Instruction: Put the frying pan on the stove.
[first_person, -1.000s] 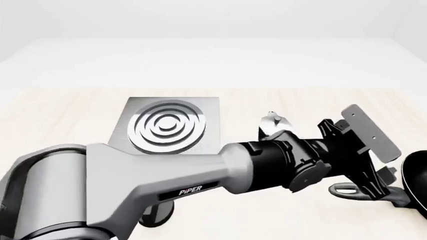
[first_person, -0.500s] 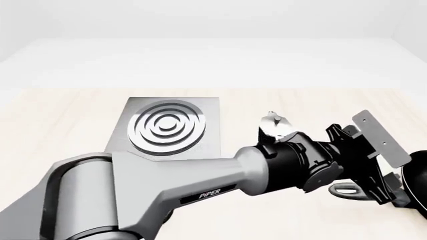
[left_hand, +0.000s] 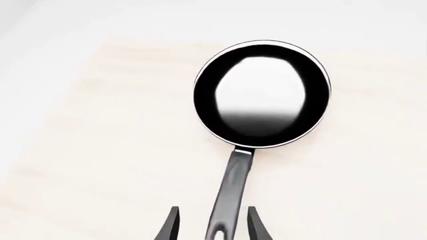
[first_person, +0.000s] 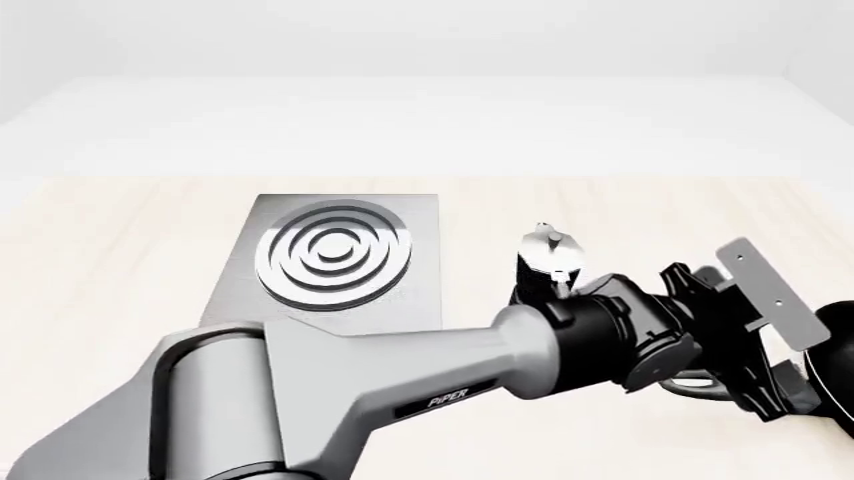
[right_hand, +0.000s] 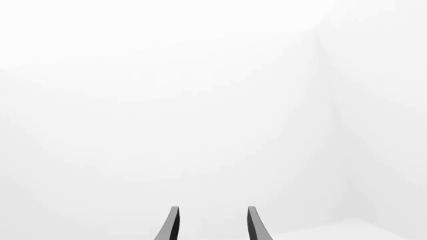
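Observation:
The frying pan lies on the pale wooden table, black with a glossy pale inside. Its long dark grey handle runs back between the fingers of my left gripper, which is open, with a gap on each side of the handle. In the front view only part of the pan's bowl and handle shows at the right edge, behind the left arm's wrist. The stove, a grey slab with silver rings, lies flat at the table's middle left with nothing on it. My right gripper is open and faces a white wall.
A black and silver moka pot stands just right of the stove, between it and the pan. The left arm's grey link crosses the front of the table from lower left to right.
The left arm has reached further right and lower, bringing its gripper closer to the pan's handle. The stove and the moka pot have not moved.

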